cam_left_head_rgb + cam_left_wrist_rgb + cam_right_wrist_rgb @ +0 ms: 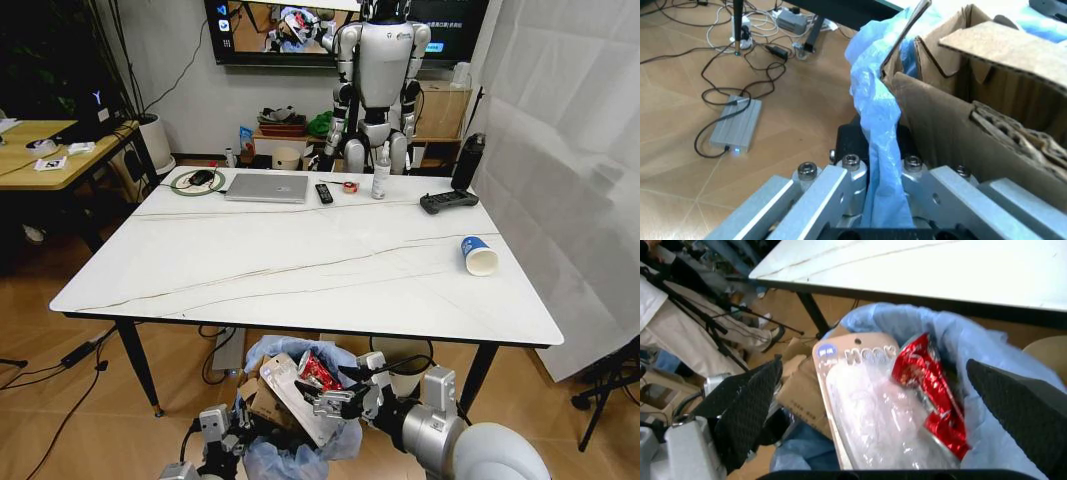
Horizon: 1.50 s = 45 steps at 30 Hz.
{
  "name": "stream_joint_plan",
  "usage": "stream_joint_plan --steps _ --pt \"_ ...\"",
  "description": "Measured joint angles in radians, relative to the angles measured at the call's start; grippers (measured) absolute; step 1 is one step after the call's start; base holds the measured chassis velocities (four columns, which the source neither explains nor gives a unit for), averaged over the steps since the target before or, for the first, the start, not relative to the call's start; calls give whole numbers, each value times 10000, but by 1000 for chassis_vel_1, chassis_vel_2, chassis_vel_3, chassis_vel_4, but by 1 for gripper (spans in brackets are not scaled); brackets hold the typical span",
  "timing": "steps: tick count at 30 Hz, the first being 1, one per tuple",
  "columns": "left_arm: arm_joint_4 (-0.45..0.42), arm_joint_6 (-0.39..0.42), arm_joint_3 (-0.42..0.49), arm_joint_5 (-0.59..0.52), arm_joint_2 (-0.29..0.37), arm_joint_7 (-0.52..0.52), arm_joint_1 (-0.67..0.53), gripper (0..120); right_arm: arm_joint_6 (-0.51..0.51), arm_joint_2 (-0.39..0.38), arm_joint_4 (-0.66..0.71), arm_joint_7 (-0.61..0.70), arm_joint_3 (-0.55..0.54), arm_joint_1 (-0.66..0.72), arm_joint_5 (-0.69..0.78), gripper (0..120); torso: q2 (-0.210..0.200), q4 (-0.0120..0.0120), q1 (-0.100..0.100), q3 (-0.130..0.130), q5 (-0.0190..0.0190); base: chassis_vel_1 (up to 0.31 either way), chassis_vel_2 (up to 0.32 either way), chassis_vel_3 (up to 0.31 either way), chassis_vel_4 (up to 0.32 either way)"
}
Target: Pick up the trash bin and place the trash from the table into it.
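Left gripper: I read the jaws as clamped on the crinkled blue bag at the rim of the trash bin; in the left wrist view the plastic runs straight down between the 2 metal fingers. This gripper sits low, below the near edge of the table, on the bin's left side.

Right gripper: jaws spread wide, nothing between them. In the right wrist view the 2 black textured pads stand on either side of the bin mouth, over the clear flat plastic pack and the crushed red can. I cannot tell whether either pad touches the contents.

Bin contents: the pack lies slanted on top of the trash, with the crushed red can just beside it. Torn brown cardboard fills the left side, pressed against the blue liner.

The bin is in front of the table's near edge, at floor side, between the 2 grippers.

Tabletop: 1 blue-white paper cup lies on its side near the right edge, well apart from the bin. At the far edge sit a silver laptop and a black remote.
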Motion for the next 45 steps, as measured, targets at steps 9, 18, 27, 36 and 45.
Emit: stream_joint_plan --steps 9,18,27,36,45 --pt "7 -19 84 21 76 -5 53 0 -22 160 331 -1 1078 17 -90 100 0 1 0 0 -1 0 0 0 0" --pt "-68 -74 92 33 157 1 144 0 -146 350 -177 78 2627 909 -110 100 0 1 0 0 0 0 0 0 0" --pt "-229 -141 37 -16 234 22 199 0 -747 395 -1514 -303 4430 2144 -250 100 0 1 0 2 -2 0 0 0 0" --pt "-220 -149 -19 -74 272 26 179 0 -570 350 -3594 -1081 5150 2630 -1043 100 0 0 0 2 1 0 0 0 0" --pt "-224 -145 -163 -218 314 28 150 0 131 425 -6169 -1916 5337 3227 -2186 100 0 0 1 1 0 0 0 0 0"
